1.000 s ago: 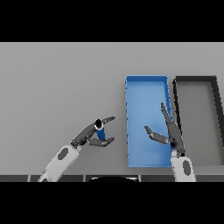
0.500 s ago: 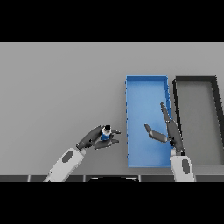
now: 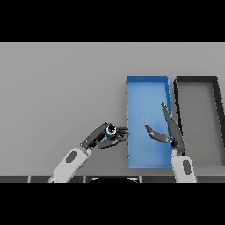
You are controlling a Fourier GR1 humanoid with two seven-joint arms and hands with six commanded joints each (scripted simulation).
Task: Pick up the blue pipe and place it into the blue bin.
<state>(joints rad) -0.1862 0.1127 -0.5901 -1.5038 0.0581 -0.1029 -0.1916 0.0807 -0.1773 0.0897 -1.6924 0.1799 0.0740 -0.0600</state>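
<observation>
Two bins sit side by side on the grey table, toward the right of the head view: a blue bin and, just beside it on the right, a dark bin. Both are long trays running away from the robot, and their near ends lie close to the table's front edge.

Left of the blue bin, the left hand has its fingers and thumb curled round the pipe, a small blue piece with a dark, round top end that shows between the fingertips. The pipe is just outside the blue bin, near its left wall and toward its near end; whether it rests on the table or is lifted off it cannot be told from this view. The left arm comes in from the lower edge, slanting up to the right.

Over the near right part of the blue bin, the right hand is held with its fingers straight and spread, thumb pointing left, holding nothing. Its fingertips reach up along the bin's right wall.
</observation>
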